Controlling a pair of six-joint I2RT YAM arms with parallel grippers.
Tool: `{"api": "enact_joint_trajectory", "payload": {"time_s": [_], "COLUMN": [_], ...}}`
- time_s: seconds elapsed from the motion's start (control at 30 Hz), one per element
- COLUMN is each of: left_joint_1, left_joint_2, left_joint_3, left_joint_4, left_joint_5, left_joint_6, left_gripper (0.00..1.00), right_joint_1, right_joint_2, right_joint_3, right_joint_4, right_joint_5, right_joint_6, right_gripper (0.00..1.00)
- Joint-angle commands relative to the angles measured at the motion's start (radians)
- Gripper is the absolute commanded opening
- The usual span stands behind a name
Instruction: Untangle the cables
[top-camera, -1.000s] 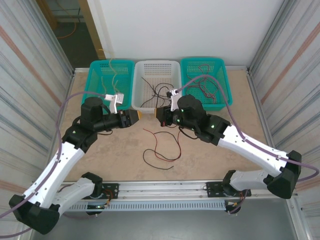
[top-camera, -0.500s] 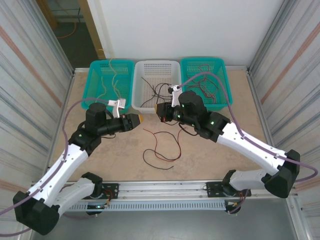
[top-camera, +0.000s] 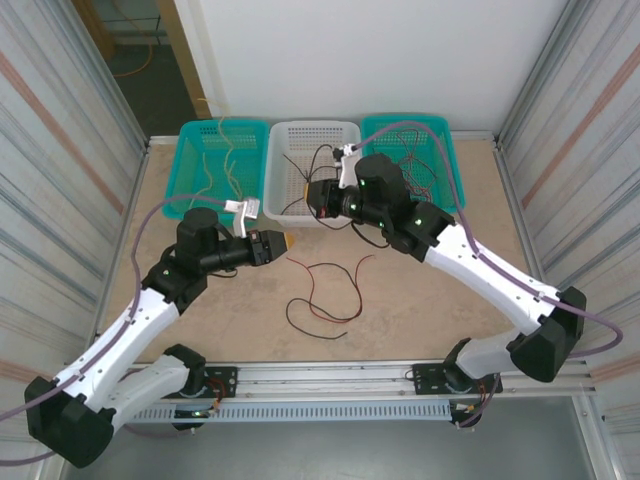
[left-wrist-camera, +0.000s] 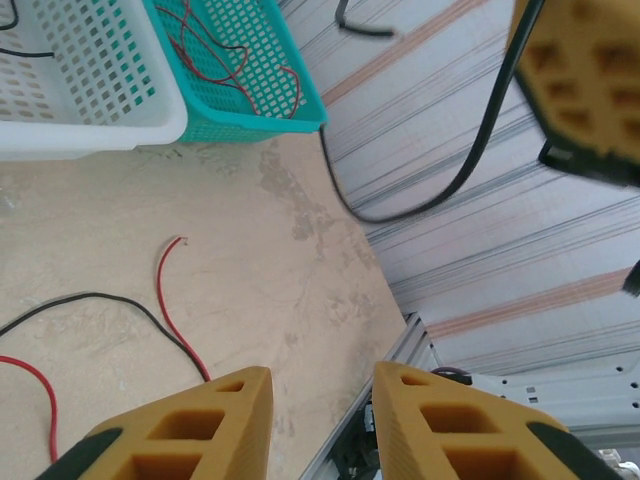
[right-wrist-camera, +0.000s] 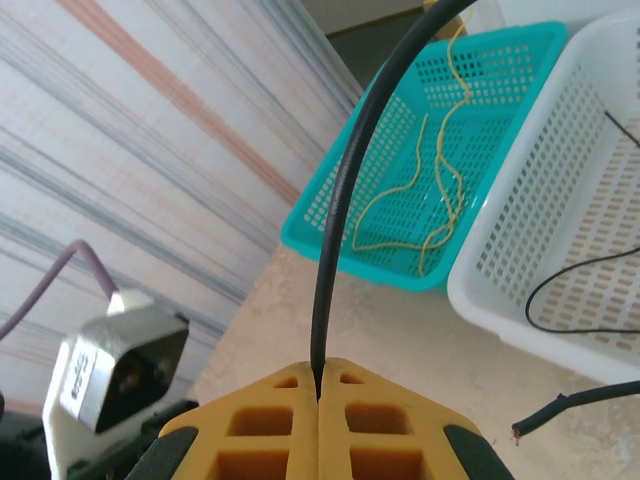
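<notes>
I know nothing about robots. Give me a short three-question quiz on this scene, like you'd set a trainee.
1. True or false: the right hand is shut on a black cable.
2. What colour are the cables lying in the left teal basket? A red, B yellow, C black.
3. Fill the gap: the left hand is ____ (open or shut), with nothing between its fingers.

Key: 1 true; 2 B; 3 open.
</notes>
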Motion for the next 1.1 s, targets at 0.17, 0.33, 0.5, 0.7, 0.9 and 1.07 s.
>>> {"api": "enact_joint_trajectory", "payload": {"time_s": [0.17,0.33,0.5,0.7,0.9,1.07], "left_joint_1": [-0.005,-0.005,-0.005,-0.005,-0.005,-0.005], "left_joint_2": [0.002,-0.004,-0.008,-0.005,0.011,0.035], "left_joint_3": [-0.009,-0.023,-0.040,-0.045,-0.055,-0.072], "left_joint_4": [-0.072,-0.096,-0.115,-0.138,-0.153,-0.171], "left_joint_5": [-0.048,-0.061,-0.074,-0.087,-0.117,-0.138], "left_joint_6": [0.045,0.057,0.064,0.080,0.079,0.076], "left_gripper": [0.34,0.34,0.34,0.34,0.37,0.43], "right_joint_1": [-0.105,-0.159,-0.220,-0.267,-0.263,-0.258], "right_joint_2": [0.103,0.176,0.267,0.381,0.541,0.645], "right_joint_3": [0.167,0.248,0.321,0.399,0.552,0.628], "right_joint_4": [-0.067,-0.099,-0.125,-0.133,-0.191,-0.220], "right_joint_5": [-0.080,-0.098,-0.133,-0.201,-0.266,-0.292], "right_joint_6": [-0.036,-0.067,-0.072,-0.063,-0.066,-0.066], "right_gripper": [0.00,0.00,0.00,0.00,0.00,0.08]}}
